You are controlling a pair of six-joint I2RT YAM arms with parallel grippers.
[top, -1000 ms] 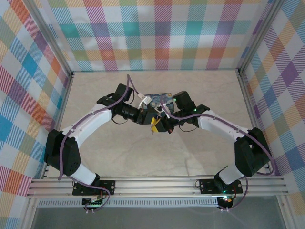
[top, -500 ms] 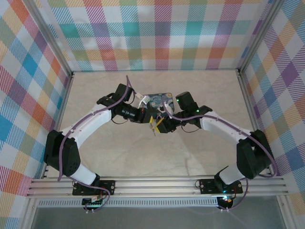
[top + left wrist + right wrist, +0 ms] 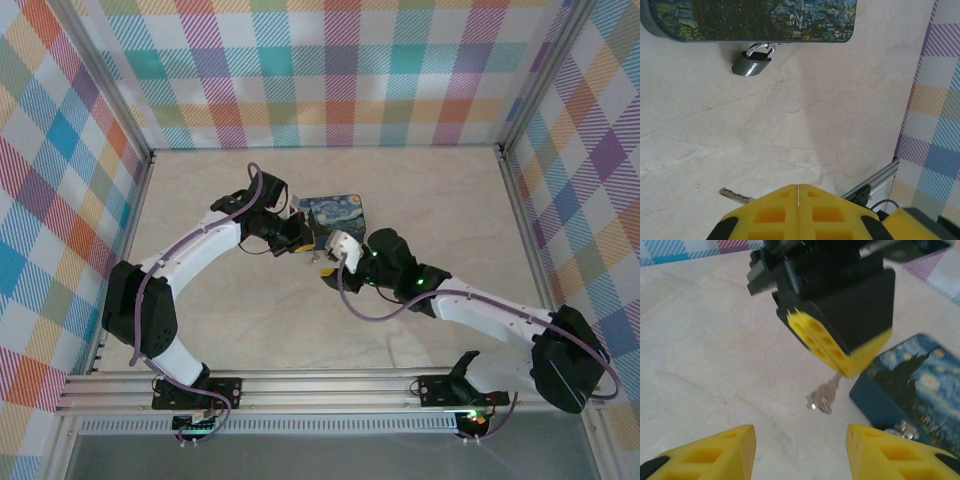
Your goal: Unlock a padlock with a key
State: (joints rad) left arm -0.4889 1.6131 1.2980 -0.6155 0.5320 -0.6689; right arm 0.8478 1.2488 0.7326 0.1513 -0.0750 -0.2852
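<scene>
The padlock (image 3: 752,62), dark with a silvery shackle, lies on the table against the near edge of the blue painted box (image 3: 750,20). My left gripper (image 3: 798,189) is shut on the key; its toothed blade (image 3: 735,195) sticks out to the left of the yellow fingers. In the right wrist view, the key (image 3: 828,389) with its small ring hangs from the tip of the left gripper's fingers (image 3: 835,342), above the table. My right gripper (image 3: 800,442) is open, a short way back from the key, with nothing between its fingers. From above, both grippers (image 3: 312,250) (image 3: 338,262) meet just in front of the box (image 3: 335,213).
The marble-patterned table (image 3: 420,190) is bare around the box. Checkered walls (image 3: 320,70) close it in on three sides. An aluminium rail (image 3: 330,388) runs along the near edge by the arm bases.
The right gripper has opened and let go of the key. The left gripper has shut on the key and moved slightly left with it.
</scene>
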